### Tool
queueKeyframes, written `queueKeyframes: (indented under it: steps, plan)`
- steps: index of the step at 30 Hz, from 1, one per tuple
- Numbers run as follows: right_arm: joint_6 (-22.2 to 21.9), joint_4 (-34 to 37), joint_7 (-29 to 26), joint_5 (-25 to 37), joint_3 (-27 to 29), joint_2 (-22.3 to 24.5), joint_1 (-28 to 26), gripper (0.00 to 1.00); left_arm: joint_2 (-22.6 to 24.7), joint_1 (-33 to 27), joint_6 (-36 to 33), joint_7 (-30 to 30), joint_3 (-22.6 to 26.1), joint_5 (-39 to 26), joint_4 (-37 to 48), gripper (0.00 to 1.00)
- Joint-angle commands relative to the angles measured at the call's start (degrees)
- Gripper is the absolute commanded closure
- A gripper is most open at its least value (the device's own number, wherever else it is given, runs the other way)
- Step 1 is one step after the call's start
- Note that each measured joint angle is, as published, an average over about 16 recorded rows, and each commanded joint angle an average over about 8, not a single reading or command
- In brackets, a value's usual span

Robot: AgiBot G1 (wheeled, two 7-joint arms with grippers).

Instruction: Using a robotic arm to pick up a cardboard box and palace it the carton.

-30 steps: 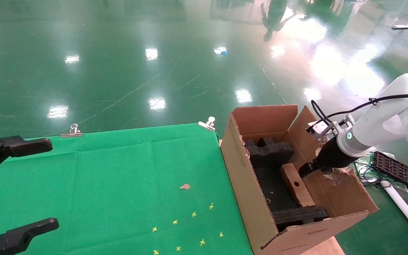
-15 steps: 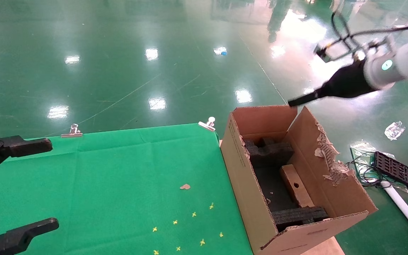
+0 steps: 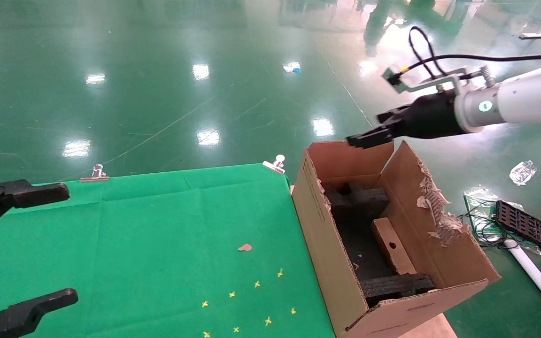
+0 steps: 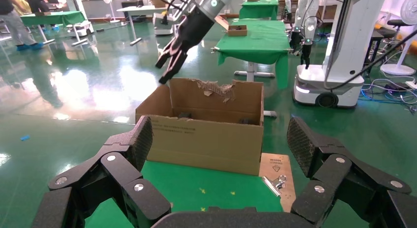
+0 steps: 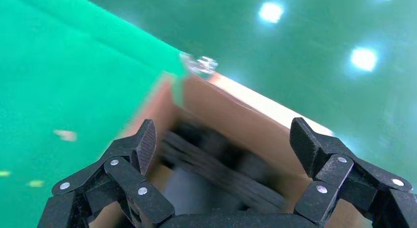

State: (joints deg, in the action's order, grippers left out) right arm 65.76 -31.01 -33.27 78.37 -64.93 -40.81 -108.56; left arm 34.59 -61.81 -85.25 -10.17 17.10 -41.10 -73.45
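Note:
The small cardboard box (image 3: 392, 246) with a round hole leans on its edge inside the large carton (image 3: 336, 263), between black foam pieces (image 3: 357, 199). My right gripper (image 3: 369, 137) on the white arm (image 3: 519, 101) hovers open and empty above the carton's far edge. In the right wrist view, the right gripper (image 5: 223, 139) looks down into the carton (image 5: 246, 120). My left gripper (image 3: 40, 244) is open and empty at the left over the green table; in the left wrist view it (image 4: 221, 144) faces the carton (image 4: 206, 139) and the right arm (image 4: 189, 31).
The green cloth table (image 3: 158, 234) has yellow cross marks (image 3: 251, 300), a cardboard scrap (image 3: 245, 247) and metal clips (image 3: 275, 164) at its far edge. The carton's right flap (image 3: 439, 216) is torn. Cables and a black tray (image 3: 526, 225) lie on the floor at right.
My right gripper rose out of the carton, leaving the small box inside, and then swung left and slightly down to above the carton's far edge. My left gripper has not moved.

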Motion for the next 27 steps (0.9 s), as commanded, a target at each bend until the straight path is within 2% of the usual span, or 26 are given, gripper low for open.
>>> queueKeyframes:
  steps: [1, 27]
  plan:
    - [0.72, -1.53, 0.81, -1.31, 1.76, 0.21, 1.69, 0.0, 0.0, -0.01, 0.0, 0.01, 0.01, 0.0, 0.01, 0.0]
    - [10.39, -22.17, 11.73, -19.02, 25.48, 3.02, 24.48, 0.0, -0.03, -0.03, 0.02, 0.05, 0.09, 0.05, 0.02, 0.0]
